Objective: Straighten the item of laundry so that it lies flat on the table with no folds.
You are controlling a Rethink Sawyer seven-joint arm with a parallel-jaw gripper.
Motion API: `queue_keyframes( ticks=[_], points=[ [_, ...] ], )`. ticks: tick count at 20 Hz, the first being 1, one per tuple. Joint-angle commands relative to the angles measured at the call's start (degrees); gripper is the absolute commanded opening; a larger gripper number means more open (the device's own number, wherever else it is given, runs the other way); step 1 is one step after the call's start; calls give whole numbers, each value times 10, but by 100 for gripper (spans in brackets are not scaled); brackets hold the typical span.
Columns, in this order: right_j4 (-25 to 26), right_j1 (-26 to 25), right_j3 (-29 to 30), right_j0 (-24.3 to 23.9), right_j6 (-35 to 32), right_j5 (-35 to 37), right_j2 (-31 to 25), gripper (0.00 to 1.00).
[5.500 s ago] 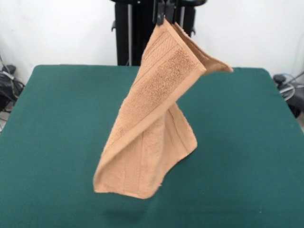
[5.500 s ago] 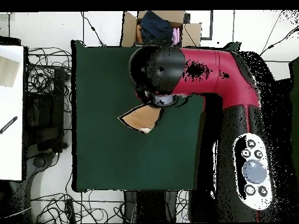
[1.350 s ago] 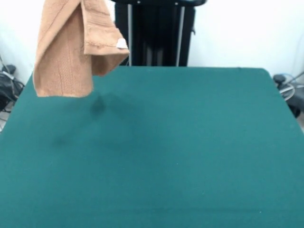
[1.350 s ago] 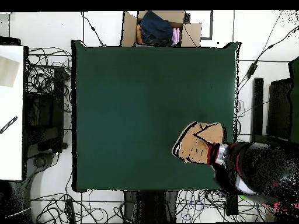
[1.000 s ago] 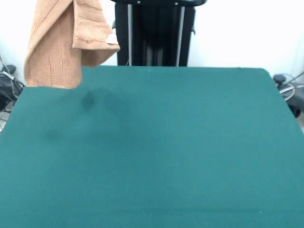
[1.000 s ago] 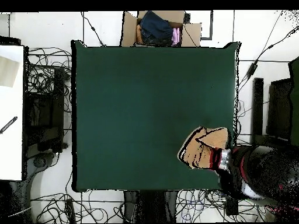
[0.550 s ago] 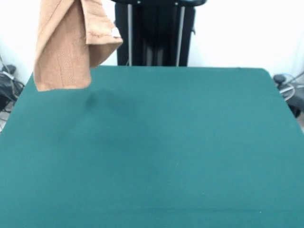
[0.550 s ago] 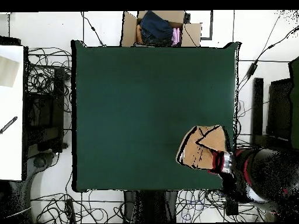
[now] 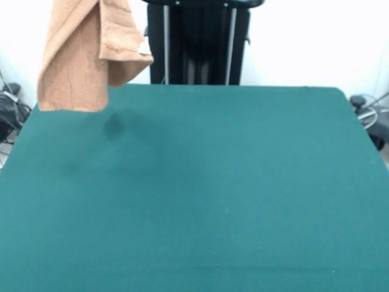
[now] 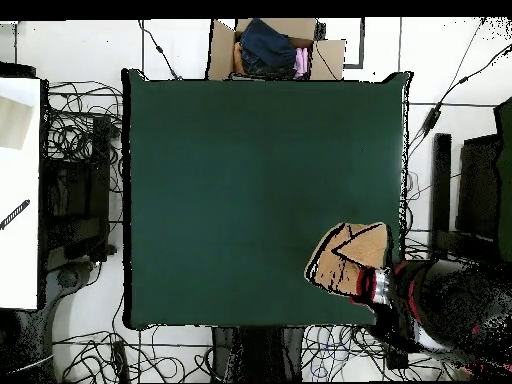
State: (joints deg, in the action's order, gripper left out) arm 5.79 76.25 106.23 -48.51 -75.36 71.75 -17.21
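Observation:
The item of laundry, a light orange-tan towel, hangs folded over itself in the air at the front view's top left, over the far left corner of the green table. Its white tag shows on the right flap, and its lower hem is clear of the tabletop. From overhead, the towel sits over the table's bottom right corner. The arm's gripper meets the towel's edge and is shut on it. The fingers themselves are hidden, and the front view cuts the gripper off at the top.
A cardboard box of clothes stands beyond the table's top edge in the overhead view. Cables lie around the table's left side beside a white surface. The red and black arm reaches in from the bottom right.
Since 5.5 s ago the towel has been carried from mid-table to this corner. Over the last second it has only swayed slightly, still hanging.

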Motion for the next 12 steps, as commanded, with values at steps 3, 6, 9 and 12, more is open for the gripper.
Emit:
queue_keyframes(
  ticks=[3, 6, 9, 12],
  points=[
    [35, 5, 103, -13, 119, 14, 6, 0],
    [37, 7, 115, -20, 127, 6, 5, 0],
    [40, 5, 120, -27, 128, 5, 1, 0],
    [40, 6, 126, -35, 135, -2, -1, 0]
  ],
)
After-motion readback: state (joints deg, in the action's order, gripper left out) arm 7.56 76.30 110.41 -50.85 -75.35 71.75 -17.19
